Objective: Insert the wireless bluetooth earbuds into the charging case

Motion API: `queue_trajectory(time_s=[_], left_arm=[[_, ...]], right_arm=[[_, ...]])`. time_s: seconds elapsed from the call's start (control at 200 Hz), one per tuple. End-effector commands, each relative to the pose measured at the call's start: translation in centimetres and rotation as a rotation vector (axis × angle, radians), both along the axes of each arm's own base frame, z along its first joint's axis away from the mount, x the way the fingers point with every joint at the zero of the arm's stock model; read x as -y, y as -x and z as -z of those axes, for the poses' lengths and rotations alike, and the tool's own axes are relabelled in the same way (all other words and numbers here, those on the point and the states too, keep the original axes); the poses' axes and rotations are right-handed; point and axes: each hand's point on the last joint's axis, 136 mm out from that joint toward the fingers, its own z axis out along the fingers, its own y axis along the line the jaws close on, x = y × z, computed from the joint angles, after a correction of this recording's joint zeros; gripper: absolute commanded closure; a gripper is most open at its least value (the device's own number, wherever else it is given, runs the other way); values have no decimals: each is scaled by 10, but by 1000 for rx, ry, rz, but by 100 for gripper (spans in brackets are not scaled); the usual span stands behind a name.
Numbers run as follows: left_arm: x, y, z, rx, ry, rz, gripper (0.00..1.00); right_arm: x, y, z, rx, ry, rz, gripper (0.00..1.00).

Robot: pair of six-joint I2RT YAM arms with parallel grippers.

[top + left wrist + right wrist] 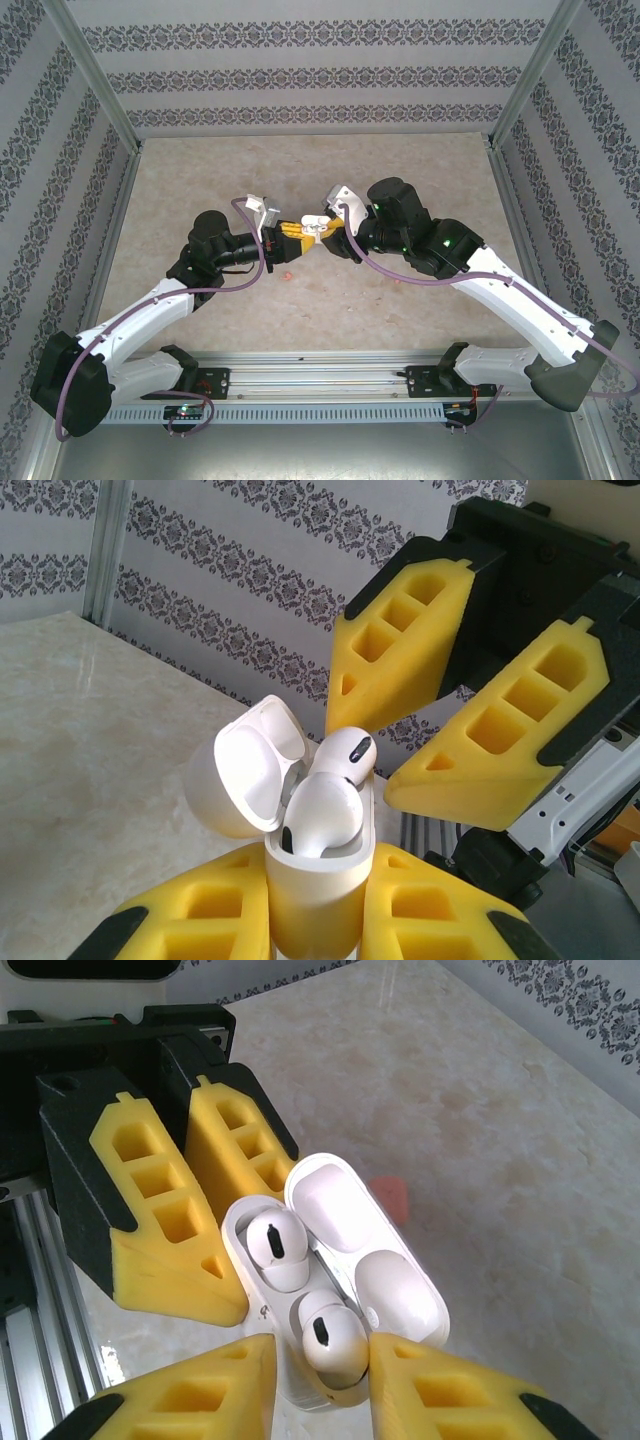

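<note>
My left gripper (pixel 318 925) is shut on the lower body of a white charging case (pixel 318 880), holding it upright above the table with its lid (pixel 245 780) swung open. Two white earbuds (pixel 275 1245) (pixel 330 1340) sit in the case's wells, their rounded heads standing proud. My right gripper (pixel 320 1350) hovers over the case, open. Its yellow fingers (pixel 440 1390) straddle the nearer earbud; one touches it, the other stands a little off. A coral-orange patch (pixel 392 1196) lies on the table beneath. From above, both grippers meet at the case (pixel 313 231) mid-table.
The beige marble-look table (pixel 420 180) is walled by patterned panels with metal posts. A metal rail (pixel 320 385) carrying the arm bases runs along the near edge. The coral patch (pixel 288 272) lies just in front of the left gripper.
</note>
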Motion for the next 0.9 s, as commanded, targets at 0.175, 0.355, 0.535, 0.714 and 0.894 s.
queue_trajectory(time_s=[0.175,0.355,0.535,0.714,0.894], left_arm=[[1,-3,-25,87,35,-25,100],[0,-5,-20,86,31,-37,100],[-3,-8,-15,95,29,-65,100],[0,-11,-12,101,36,-63,100],[5,-14,-11,114,38,-39,100]], right_arm=[[-3,14,-10,-63,-41,-27,63],[-3,13,-21,-113,-118,-24,55],[6,3,-45,-172,-254,15,52],[19,-20,-52,-271,-362,109,50],[23,-45,-45,-445,-479,182,48]])
